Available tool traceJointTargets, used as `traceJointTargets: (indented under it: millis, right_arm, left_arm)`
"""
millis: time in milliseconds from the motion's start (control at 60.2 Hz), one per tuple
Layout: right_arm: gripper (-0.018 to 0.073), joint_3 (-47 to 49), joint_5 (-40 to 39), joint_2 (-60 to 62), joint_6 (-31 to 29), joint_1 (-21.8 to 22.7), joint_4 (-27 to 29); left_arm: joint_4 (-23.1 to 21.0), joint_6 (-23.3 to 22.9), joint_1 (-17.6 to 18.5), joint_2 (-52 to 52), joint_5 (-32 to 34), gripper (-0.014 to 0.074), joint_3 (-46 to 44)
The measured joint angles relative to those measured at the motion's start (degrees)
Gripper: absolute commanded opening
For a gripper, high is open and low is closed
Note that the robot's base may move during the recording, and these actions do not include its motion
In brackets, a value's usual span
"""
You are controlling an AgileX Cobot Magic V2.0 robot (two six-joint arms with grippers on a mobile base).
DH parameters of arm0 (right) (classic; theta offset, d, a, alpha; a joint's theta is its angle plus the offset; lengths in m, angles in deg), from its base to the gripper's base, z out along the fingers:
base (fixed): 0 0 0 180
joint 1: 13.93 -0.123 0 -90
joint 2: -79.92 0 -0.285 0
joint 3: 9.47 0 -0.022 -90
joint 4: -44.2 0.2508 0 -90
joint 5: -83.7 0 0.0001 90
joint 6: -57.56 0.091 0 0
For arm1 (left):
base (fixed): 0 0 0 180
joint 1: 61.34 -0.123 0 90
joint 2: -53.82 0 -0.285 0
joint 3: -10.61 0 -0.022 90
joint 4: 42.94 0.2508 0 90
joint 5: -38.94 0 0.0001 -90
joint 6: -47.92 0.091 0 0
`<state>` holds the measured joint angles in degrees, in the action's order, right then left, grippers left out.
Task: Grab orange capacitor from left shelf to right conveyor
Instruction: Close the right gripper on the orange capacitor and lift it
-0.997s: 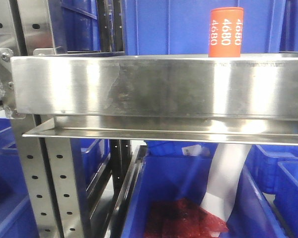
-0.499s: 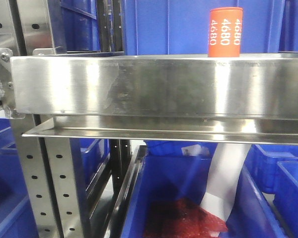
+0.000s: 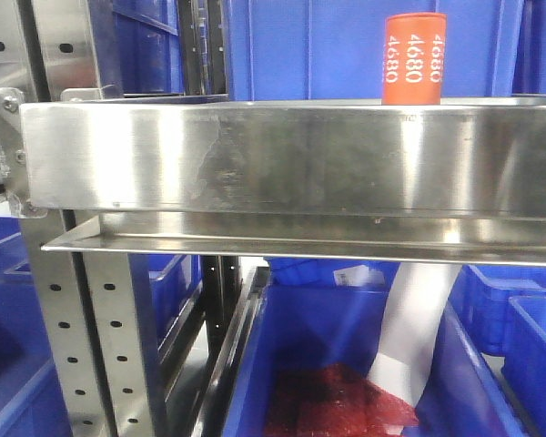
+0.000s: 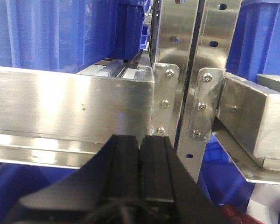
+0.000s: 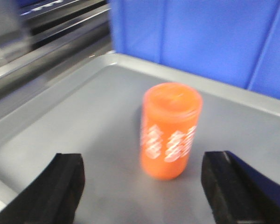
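The orange capacitor [image 3: 415, 59] stands upright on the shelf [image 3: 255, 159], behind the shiny front rail toward its right end, with "4680" printed in white down its side. A blue bin [image 3: 328, 337] sits below the shelf and holds red material [image 3: 332, 405].

The left hand [image 4: 140, 151] is closed with its two black fingers pressed together and holds nothing. It sits just in front of the shelf rail near a bolted upright [image 4: 165, 74].

The right hand [image 5: 143, 161] is open. The capacitor stands between its spread fingers [image 5: 65, 184], clear of both, on the grey shelf floor. This view is blurred.
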<state>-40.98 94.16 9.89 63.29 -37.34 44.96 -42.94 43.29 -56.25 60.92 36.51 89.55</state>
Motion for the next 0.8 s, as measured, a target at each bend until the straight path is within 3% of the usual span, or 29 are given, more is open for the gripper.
traceJointTargets:
  millis: [715,798]
  right_arm:
    - [0.0613,0.1,-16.1,-15.8,0.0,1.3,0.0]
    - [0.0569,0.3,-16.3,-16.9,0.0,1.7,0.0]
  left_arm:
    - [0.0,0.0,0.0,0.0,0.0,-0.0105,0.0]
    - [0.0,0.0,0.0,0.0,0.0,-0.0105,0.0]
